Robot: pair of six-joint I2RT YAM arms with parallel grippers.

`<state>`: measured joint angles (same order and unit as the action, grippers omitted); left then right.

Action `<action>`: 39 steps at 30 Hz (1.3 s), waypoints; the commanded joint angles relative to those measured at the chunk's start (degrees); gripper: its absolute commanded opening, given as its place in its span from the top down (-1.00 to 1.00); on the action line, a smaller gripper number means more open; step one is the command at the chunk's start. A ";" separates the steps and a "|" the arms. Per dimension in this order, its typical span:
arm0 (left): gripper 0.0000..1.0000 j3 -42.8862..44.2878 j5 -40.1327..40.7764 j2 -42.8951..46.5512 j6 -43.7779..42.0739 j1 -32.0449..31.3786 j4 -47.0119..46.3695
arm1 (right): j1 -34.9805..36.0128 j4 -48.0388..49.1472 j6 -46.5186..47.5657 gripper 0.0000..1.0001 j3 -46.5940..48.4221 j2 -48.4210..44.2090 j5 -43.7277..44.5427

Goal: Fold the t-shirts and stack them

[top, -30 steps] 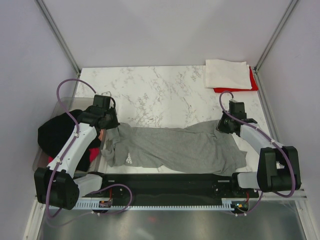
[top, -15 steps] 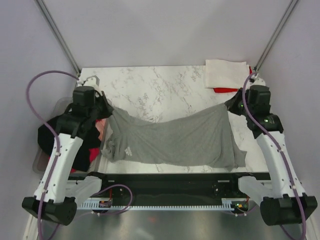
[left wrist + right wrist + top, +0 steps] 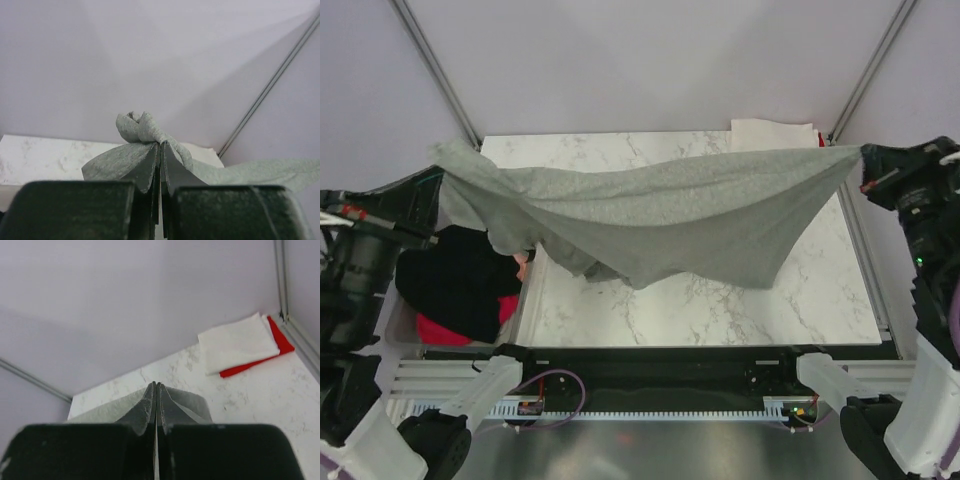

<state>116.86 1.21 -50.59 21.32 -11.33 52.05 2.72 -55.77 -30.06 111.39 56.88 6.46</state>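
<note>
A heather grey t-shirt [image 3: 670,215] hangs in the air, stretched across the table between both arms. My left gripper [image 3: 445,160] is shut on its bunched left end, seen up close in the left wrist view: gripper [image 3: 160,145], grey t-shirt [image 3: 140,127]. My right gripper [image 3: 855,155] is shut on the right corner; the right wrist view shows the gripper [image 3: 156,385] pinching grey t-shirt cloth [image 3: 187,402]. A folded white t-shirt [image 3: 237,342] lies on a folded red t-shirt [image 3: 279,337] at the back right corner.
A clear tub [image 3: 528,305] at the table's left edge holds a black t-shirt [image 3: 460,280] and red cloth [image 3: 450,328]. The marble table top [image 3: 740,300] lies under the hanging shirt. Walls and metal frame posts close in the sides.
Both arms have risen and spread outward, lifting the grey t-shirt off the table until it hangs stretched between them. Both grips have stayed shut.
</note>
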 commanded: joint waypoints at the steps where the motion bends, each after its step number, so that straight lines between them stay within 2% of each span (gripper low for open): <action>1: 0.96 3.55 -0.95 0.83 -1.10 0.17 -3.69 | 0.26 -6.19 -0.70 1.00 10.15 -0.28 8.03; 4: 0.96 3.03 -6.04 4.61 -3.20 0.17 -11.43 | 2.02 -4.44 0.09 1.00 12.27 -4.74 13.57; 7: 0.96 2.85 -2.90 7.69 -5.05 0.17 -15.66 | 7.10 -3.91 -0.34 1.00 12.97 -7.91 23.40; 9: 0.96 4.16 -1.39 7.79 -5.59 -0.09 -16.02 | 13.43 -3.04 -1.75 1.00 12.36 -9.59 28.67; 10: 0.96 4.69 -1.56 7.18 -5.41 -0.18 -16.10 | 15.54 -2.16 -2.01 1.00 11.83 -10.47 28.87; 11: 0.96 5.39 -3.22 6.39 -5.24 -0.35 -16.19 | 18.69 -1.80 -2.19 1.00 11.92 -10.39 28.87; 12: 0.96 6.53 -8.89 4.12 -5.41 -0.36 -16.11 | 19.59 -1.63 -1.93 1.00 12.09 -9.95 28.70; 15: 0.96 6.11 -16.23 1.99 -8.21 -0.27 -15.76 | 20.31 -2.24 0.61 1.00 11.57 -8.55 28.96; 18: 0.96 3.20 -11.67 2.95 -6.74 -0.27 -15.40 | 21.88 -2.42 1.67 1.00 12.61 -8.28 32.12; 22: 0.96 4.78 -20.45 1.72 -4.97 -0.27 -17.24 | 23.38 -2.07 2.81 1.00 15.16 -8.54 32.57; 24: 0.96 5.40 -20.81 2.42 -5.15 -0.27 -18.30 | 23.38 -0.75 4.04 1.00 14.03 -9.68 31.69; 31: 0.96 7.95 -23.10 4.27 -6.73 -0.62 -21.20 | 23.38 5.93 7.56 1.00 5.06 -22.23 32.83; 35: 0.96 8.03 -22.66 5.32 -6.73 -0.62 -24.27 | 23.38 6.20 9.40 1.00 5.23 -23.40 32.92; 39: 0.96 8.30 -23.71 3.75 -6.21 -0.62 -25.95 | 23.29 5.85 10.55 1.00 8.74 -20.59 34.05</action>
<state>125.01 -21.50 -45.34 17.02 -11.77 30.72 25.98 -51.16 -22.48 119.17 32.34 38.39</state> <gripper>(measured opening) 0.025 0.007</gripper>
